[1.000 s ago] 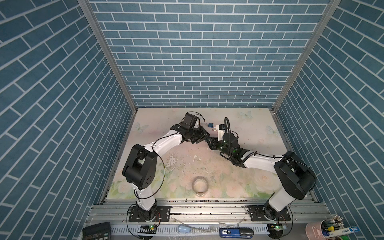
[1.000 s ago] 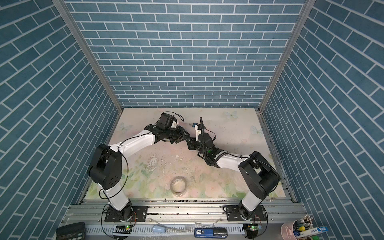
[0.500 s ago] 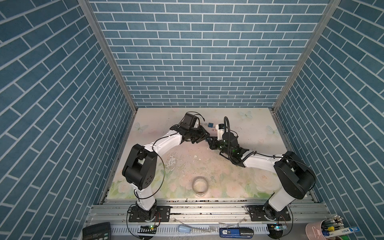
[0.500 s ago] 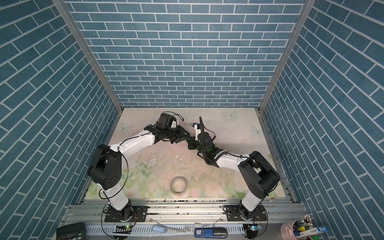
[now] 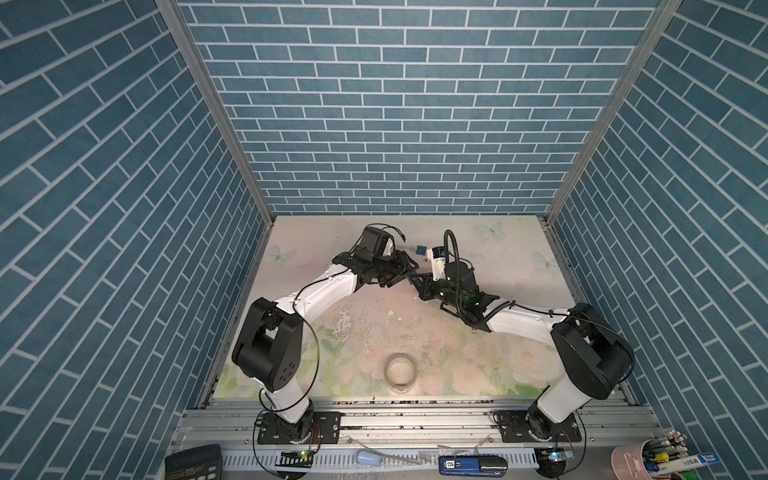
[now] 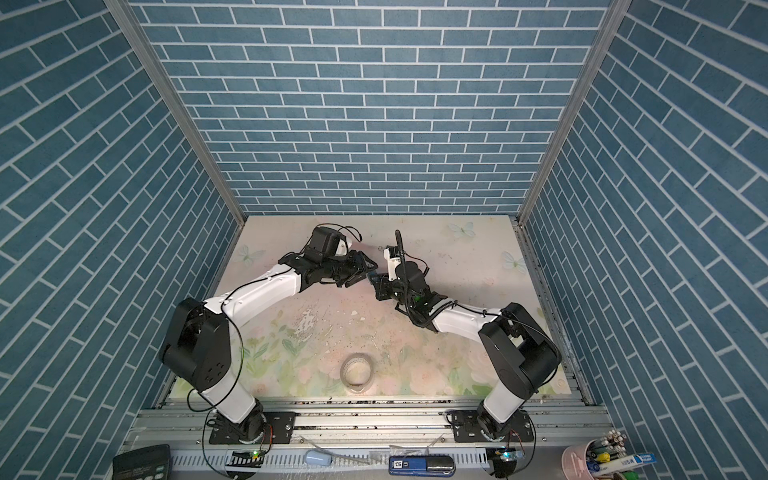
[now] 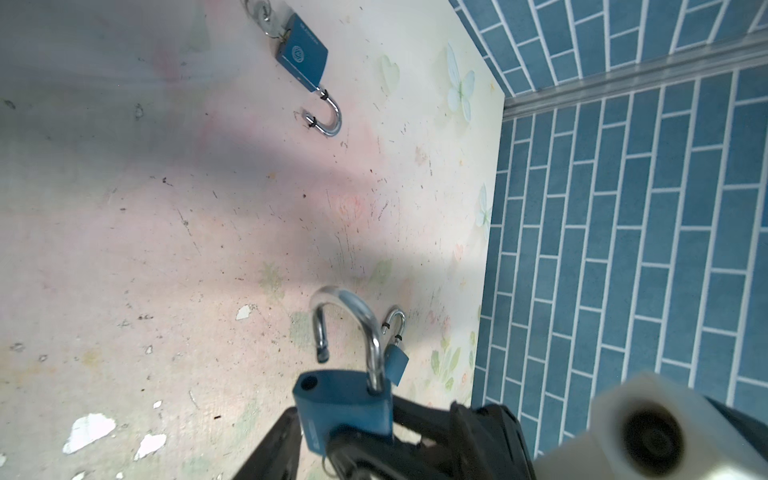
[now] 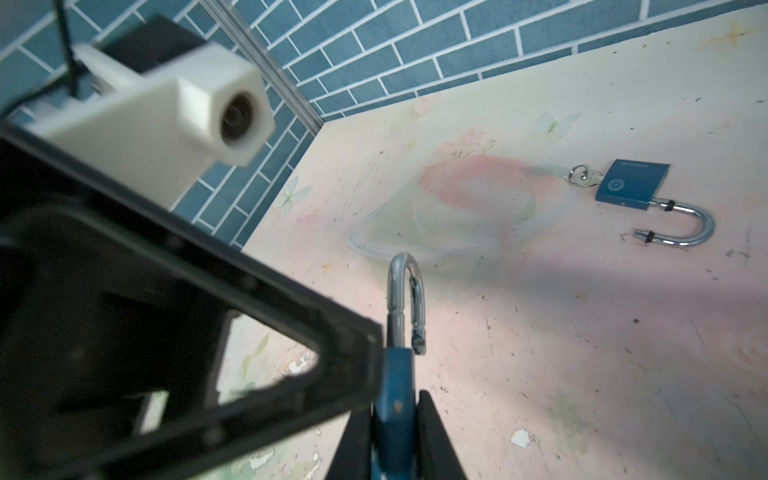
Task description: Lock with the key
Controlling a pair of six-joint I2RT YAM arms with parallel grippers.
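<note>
A blue padlock (image 8: 394, 409) with its silver shackle (image 8: 405, 291) swung open is held above the table, and my right gripper (image 8: 395, 403) is shut on its body. The left wrist view shows the same padlock (image 7: 345, 403) from the front. My left gripper (image 7: 316, 436) is at its lower end with the jaws open, one finger (image 7: 274, 449) beside the body. A dark blur under the body hides any key there. In both top views the left gripper (image 5: 405, 270) (image 6: 365, 270) and right gripper (image 5: 417, 279) (image 6: 376, 280) meet mid-table.
A second blue padlock (image 7: 302, 52) (image 8: 631, 187) (image 5: 420, 249) lies open on the table with a key and ring (image 8: 582, 176) in it. A small open padlock (image 7: 397, 357) lies beyond the held one. A tape roll (image 5: 400, 370) sits near the front edge.
My left gripper's jaws have spread wider at the padlock's lower end. The right gripper keeps its hold, and both arms have barely moved.
</note>
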